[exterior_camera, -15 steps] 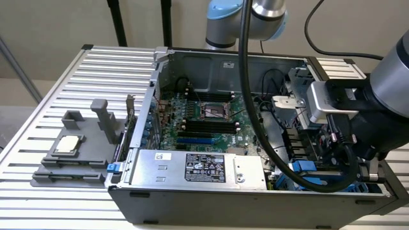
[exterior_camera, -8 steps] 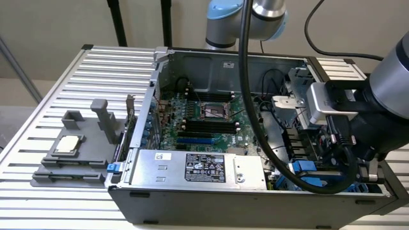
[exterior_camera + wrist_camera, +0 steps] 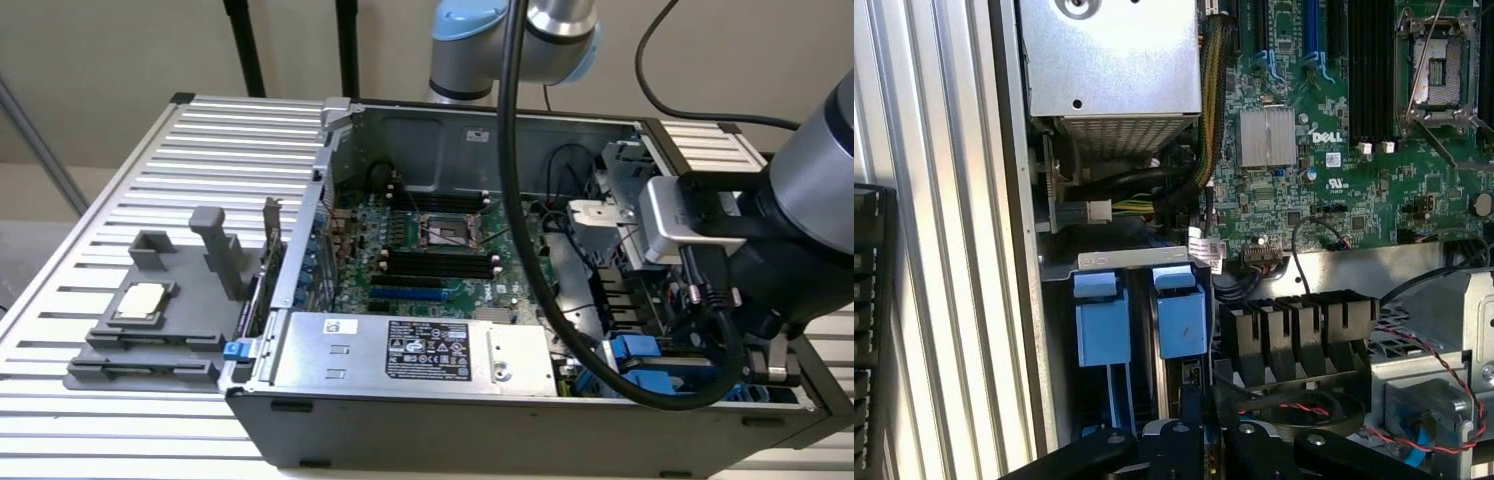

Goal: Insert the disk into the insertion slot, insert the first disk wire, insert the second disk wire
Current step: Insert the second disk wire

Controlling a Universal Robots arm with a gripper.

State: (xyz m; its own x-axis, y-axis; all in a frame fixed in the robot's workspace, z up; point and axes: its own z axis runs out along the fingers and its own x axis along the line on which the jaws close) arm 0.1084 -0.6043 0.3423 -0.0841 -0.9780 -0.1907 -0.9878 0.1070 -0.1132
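The insertion slot, a drive cage, sits in the case corner beside the power supply. Two bright blue carrier ends stand side by side in it, with blue rails running down into the cage. The disk's silver body and white label are hidden, and I cannot tell which blue end is its carrier. My gripper hangs just past the blue ends, its black fingers closed on a dark part. In the exterior view my arm's wrist leans over the blue parts.
The silver power supply box with a black label lies along the case's front wall. The motherboard with its CPU socket fills the middle. Black and red wires cross near the cage. A grey fixture stands outside the case.
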